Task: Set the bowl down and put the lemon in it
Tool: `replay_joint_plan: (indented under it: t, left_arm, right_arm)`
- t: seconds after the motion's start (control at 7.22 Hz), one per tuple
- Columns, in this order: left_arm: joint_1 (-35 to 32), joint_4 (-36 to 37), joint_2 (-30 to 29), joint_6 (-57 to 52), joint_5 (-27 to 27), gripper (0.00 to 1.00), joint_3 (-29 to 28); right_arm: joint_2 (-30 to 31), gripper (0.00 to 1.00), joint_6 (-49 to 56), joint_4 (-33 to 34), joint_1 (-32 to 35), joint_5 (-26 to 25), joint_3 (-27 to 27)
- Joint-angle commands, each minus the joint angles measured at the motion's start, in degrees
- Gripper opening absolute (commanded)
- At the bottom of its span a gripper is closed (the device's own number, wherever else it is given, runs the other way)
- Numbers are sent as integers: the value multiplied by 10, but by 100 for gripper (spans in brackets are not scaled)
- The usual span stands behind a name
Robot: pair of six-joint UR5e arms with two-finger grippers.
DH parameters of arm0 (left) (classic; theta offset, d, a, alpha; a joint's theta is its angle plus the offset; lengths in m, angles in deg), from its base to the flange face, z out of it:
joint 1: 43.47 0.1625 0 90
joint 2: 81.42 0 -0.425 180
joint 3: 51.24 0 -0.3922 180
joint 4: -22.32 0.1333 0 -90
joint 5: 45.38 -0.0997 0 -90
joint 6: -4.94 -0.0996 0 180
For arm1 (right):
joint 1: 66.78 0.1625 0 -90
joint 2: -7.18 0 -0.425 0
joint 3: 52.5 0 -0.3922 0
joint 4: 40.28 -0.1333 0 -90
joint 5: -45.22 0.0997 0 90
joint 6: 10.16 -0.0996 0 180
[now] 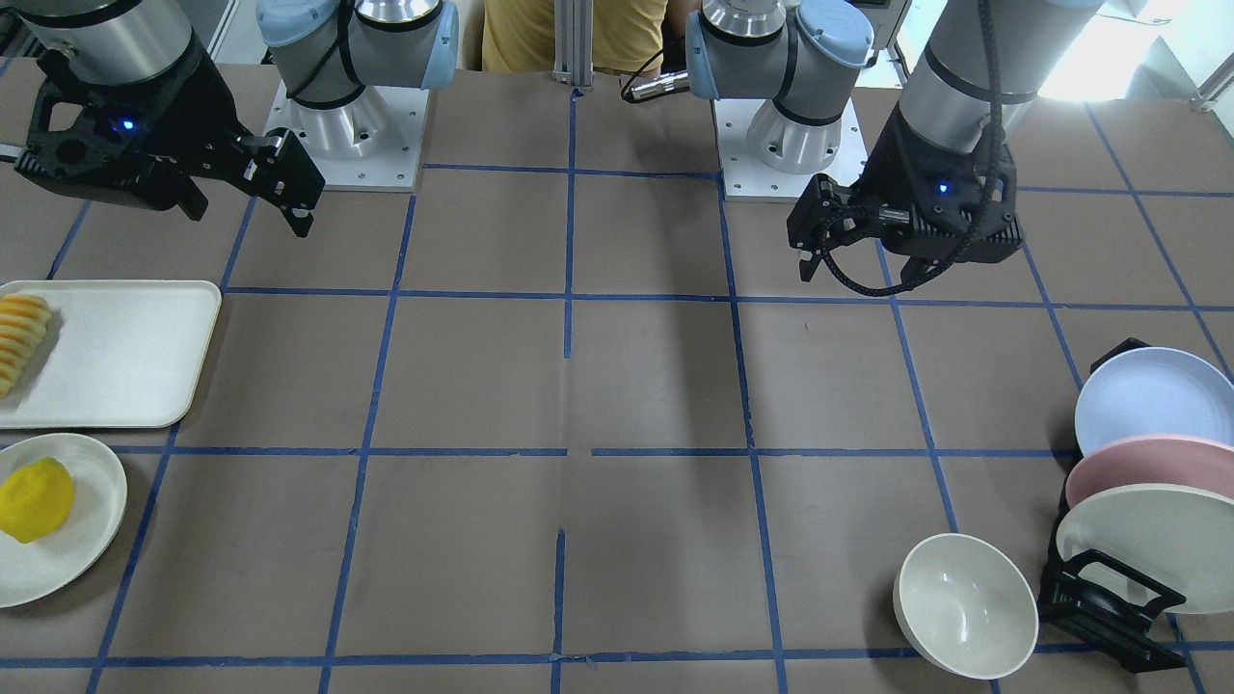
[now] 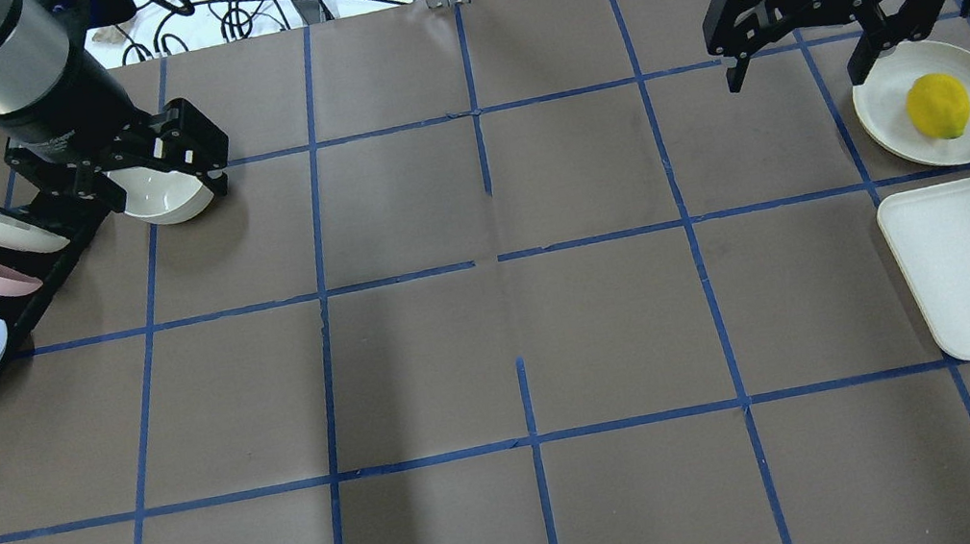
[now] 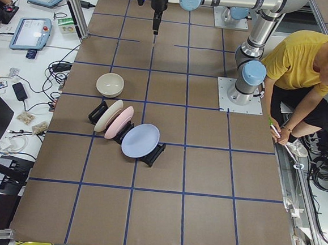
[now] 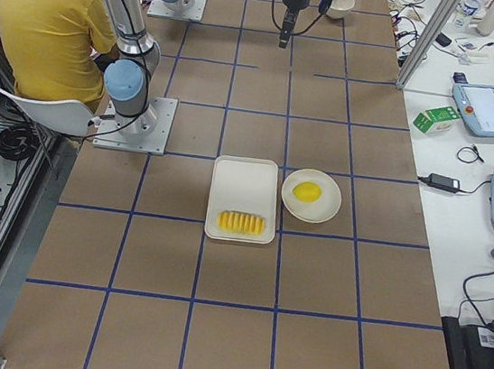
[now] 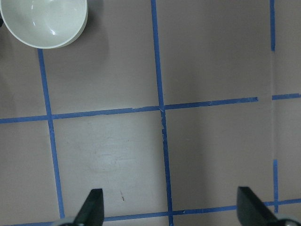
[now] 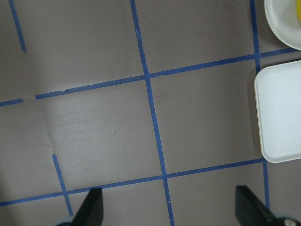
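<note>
The off-white bowl [image 1: 966, 605] stands upright on the table beside the plate rack; it also shows in the overhead view [image 2: 159, 195] and at the top left of the left wrist view [image 5: 44, 21]. The yellow lemon [image 1: 35, 499] lies on a flat off-white plate [image 1: 92, 525], also seen from overhead [image 2: 938, 106]. My left gripper [image 1: 815, 246] hangs open and empty high above the table, away from the bowl, its fingers [image 5: 91, 207] wide apart. My right gripper [image 2: 796, 72] is open and empty, raised near the lemon's plate [image 2: 882, 107].
A black rack [image 1: 1109, 598] holds upright blue, pink and cream plates next to the bowl. A white tray [image 1: 125, 357] with pale sliced food [image 1: 19, 337] lies beside the lemon's plate. A person in yellow sits behind the robot bases [image 3: 304, 71].
</note>
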Motion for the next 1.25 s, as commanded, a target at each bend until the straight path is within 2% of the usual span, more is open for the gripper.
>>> replay_joint_plan:
  t: [0.0, 0.55, 0.83, 1.11]
  left_arm:
    - [0, 0, 2, 0, 0, 100, 0]
    - [-1, -4, 2, 0, 0, 100, 2]
    - [-1, -5, 2, 0, -1, 100, 1]
    - [8, 3, -25, -7, 1, 100, -1]
  right_arm:
    - [0, 100, -1, 0, 0, 0, 0]
    - [-18, 100, 17, 9, -8, -9, -4]
    - [-49, 100, 105, 51, -77, -24, -5]
    - [-75, 100, 198, 60, -163, -19, -8]
